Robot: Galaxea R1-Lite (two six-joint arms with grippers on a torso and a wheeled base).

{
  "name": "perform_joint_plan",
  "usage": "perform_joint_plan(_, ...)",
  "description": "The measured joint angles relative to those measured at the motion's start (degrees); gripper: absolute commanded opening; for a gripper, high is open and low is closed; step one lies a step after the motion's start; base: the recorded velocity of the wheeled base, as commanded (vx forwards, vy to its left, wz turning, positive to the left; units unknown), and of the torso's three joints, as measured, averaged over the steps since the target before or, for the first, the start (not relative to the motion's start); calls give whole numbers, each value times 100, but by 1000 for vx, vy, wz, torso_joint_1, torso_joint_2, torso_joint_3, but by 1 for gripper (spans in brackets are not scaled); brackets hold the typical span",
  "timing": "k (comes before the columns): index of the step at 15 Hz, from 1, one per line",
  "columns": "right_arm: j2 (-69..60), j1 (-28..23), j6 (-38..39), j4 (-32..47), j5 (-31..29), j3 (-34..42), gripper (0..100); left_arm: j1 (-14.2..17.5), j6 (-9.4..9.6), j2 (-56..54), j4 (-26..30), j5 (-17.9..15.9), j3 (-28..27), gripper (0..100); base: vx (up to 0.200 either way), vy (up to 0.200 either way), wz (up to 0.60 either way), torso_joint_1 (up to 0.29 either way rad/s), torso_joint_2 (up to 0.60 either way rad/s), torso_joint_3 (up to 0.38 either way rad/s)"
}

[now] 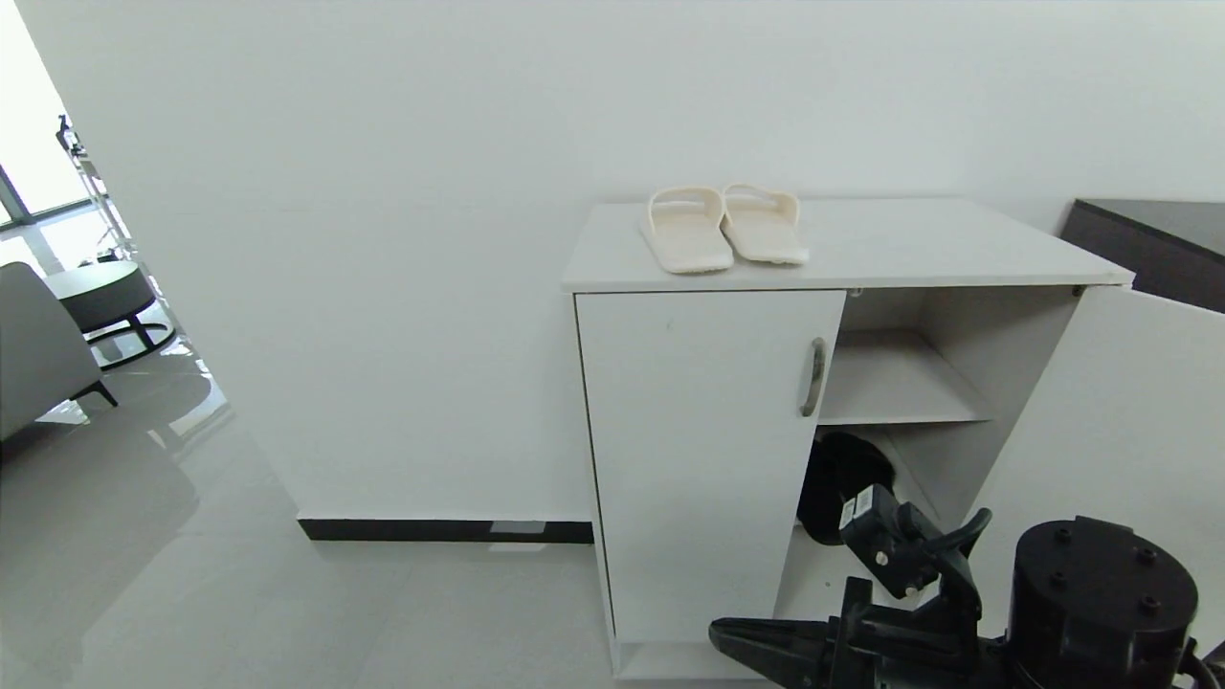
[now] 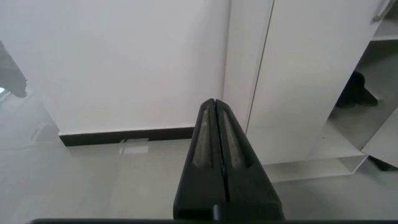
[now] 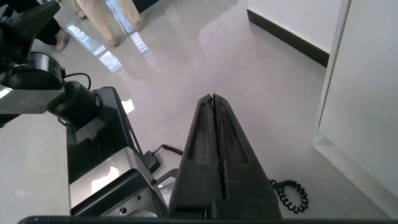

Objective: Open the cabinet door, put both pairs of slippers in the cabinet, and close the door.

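Our left gripper [image 2: 215, 109] has its two black fingers pressed flat together with nothing between them. It hangs low over the shiny pale floor [image 2: 93, 180] and points at the bottom of the cabinet. Our right gripper [image 3: 214, 106] is pinched tight and empty too, above the same floor and near a curly black cord [image 3: 292, 196]. In front of us stands the white wooden cabinet with two doors [image 1: 957, 244], set against the plain white wall [image 1: 383, 239]. Its left door [image 1: 689, 459] is closed and has a grey metal handle [image 1: 814, 376] on its inner edge. Its right door [image 1: 1120, 431] is swung wide open. In the open half, a white shelf [image 1: 890, 383] splits the inside into a top space and a bottom space. The black slippers [image 1: 842, 478] lie in the bottom space, under the shelf and toward the back, partly hidden by the closed door and by our arm. The pair of cream rubber slippers [image 1: 724, 227] sits on top of the cabinet, not inside it. The two lie side by side and touching, with their strap ends toward the wall. A black strip [image 1: 440, 529] runs along the foot of the wall. Far off to the left we see a grey chair [image 1: 38, 344] and a round dark table [image 1: 100, 292]. A dark counter [image 1: 1148, 239] stands just right of the cabinet.
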Motion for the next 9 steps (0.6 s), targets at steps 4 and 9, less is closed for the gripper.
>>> perform_joint_plan(4,7,-2,1,0,1,2,0,-2,-2,0,0,2,0,0,0,0,0,216,-498,-286)
perform_joint_plan(9,11,-2,0,0,6,2,0,-5,0,0,0,0,0,0,0,0,0,236,-518,-290)
